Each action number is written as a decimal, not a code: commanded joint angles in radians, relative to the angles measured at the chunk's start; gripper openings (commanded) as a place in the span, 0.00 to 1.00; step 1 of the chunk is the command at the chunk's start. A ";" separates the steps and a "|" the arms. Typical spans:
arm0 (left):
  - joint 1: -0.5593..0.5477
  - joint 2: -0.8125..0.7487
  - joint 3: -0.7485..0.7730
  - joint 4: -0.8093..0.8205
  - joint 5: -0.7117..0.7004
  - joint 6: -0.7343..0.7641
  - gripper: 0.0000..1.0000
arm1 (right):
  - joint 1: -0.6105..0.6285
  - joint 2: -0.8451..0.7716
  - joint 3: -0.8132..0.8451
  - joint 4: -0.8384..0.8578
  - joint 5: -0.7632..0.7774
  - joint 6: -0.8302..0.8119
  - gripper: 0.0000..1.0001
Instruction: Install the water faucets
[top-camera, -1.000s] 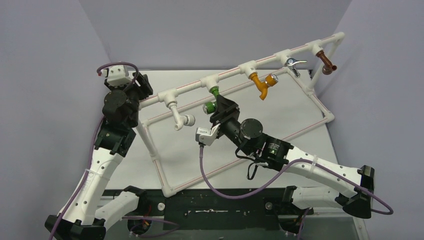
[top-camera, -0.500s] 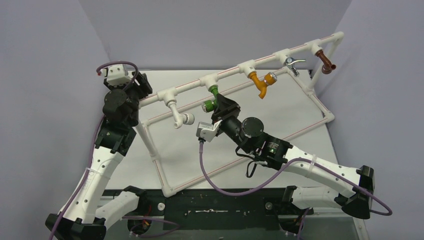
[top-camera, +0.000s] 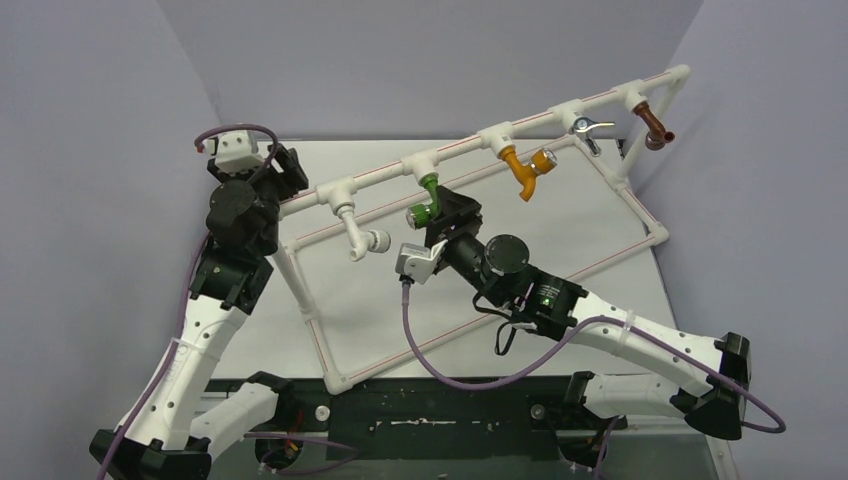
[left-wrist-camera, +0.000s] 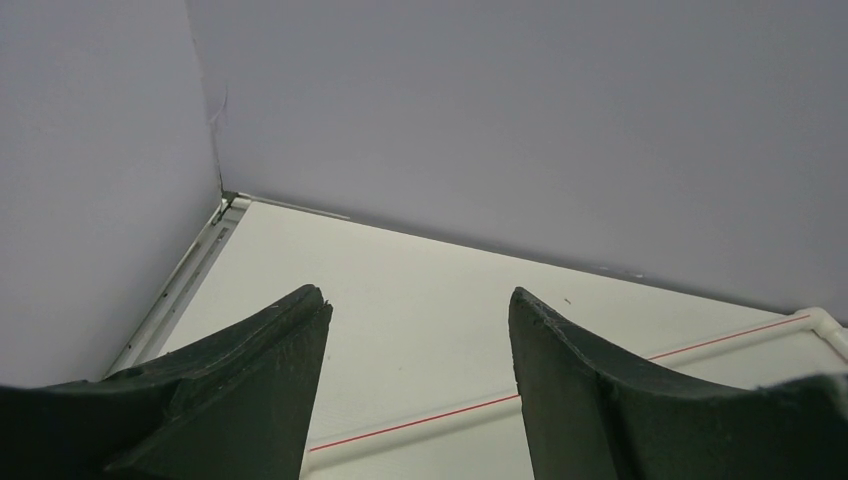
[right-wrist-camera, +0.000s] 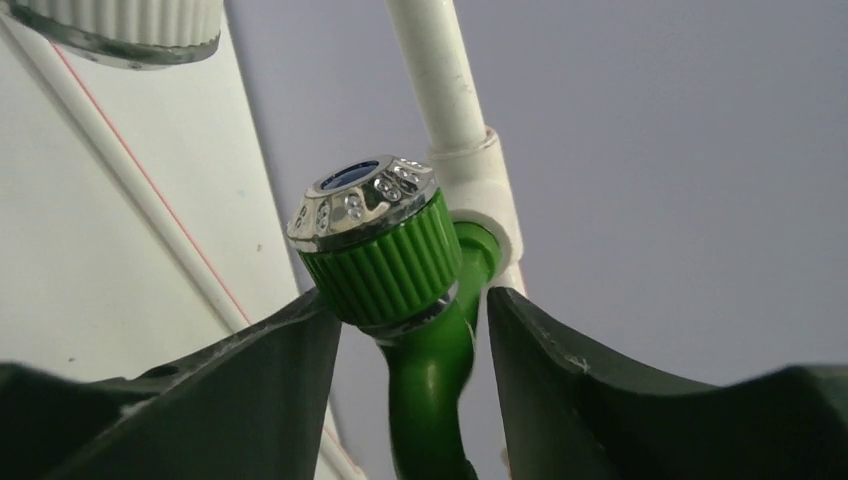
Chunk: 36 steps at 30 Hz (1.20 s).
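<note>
The right fingers (right-wrist-camera: 250, 400) are opening around the green tap (right-wrist-camera: 400, 300) under the white pipe tee (right-wrist-camera: 485, 190); the left fingers (left-wrist-camera: 230, 400) gape empty, well left of it.

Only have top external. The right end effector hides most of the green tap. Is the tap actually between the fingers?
Observer: Yes. In the right wrist view the tap stands between the fingers of the right end effector, close to both. The grip isn't firm: the fingers are opening.
Operator: Is it seated in the fitting?
Observer: Its neck meets the white tee on the pipe. Thread depth is hidden.
Operator: Left end effector?
Observer: The left end effector is open, with nothing between its fingers.
</note>
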 joint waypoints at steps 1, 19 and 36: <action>-0.023 0.015 -0.050 -0.206 0.036 0.010 0.64 | -0.012 -0.027 0.056 -0.069 -0.031 0.130 0.61; -0.022 -0.001 0.170 -0.180 0.045 0.007 0.80 | 0.014 -0.324 0.080 -0.387 -0.131 0.486 0.99; -0.023 -0.229 0.227 -0.148 0.309 -0.015 0.88 | 0.013 -0.570 -0.261 -0.294 0.355 0.965 1.00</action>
